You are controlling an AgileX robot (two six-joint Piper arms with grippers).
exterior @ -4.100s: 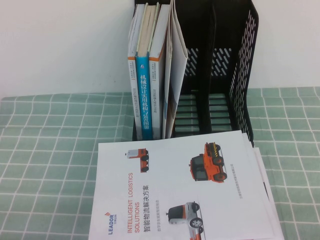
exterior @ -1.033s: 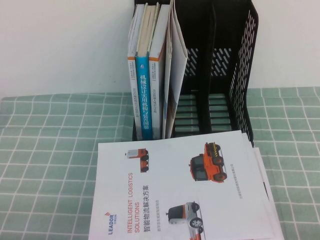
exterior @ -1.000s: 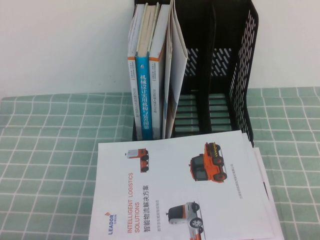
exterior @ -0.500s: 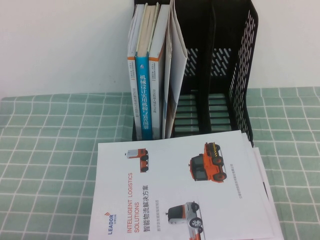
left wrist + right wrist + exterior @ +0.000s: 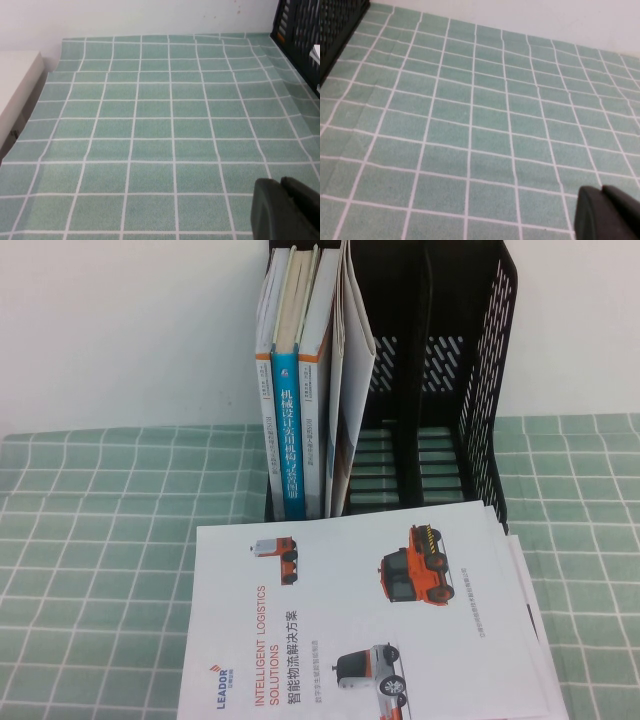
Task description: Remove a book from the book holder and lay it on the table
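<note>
**Book Not Yet Withdrawn**

Book upright in book holder, leftmost compartment, at 12 o'clock on table. LEADOR brochure flat at 6. Left gripper low above cloth, fingers together. Right gripper likewise, fingers together.

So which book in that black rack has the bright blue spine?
Find the tall black book holder at the back of the green checked table. Its leftmost compartment is packed with upright books; the blue-spined book is second from the left, with white Chinese lettering, between paler spines.
</note>
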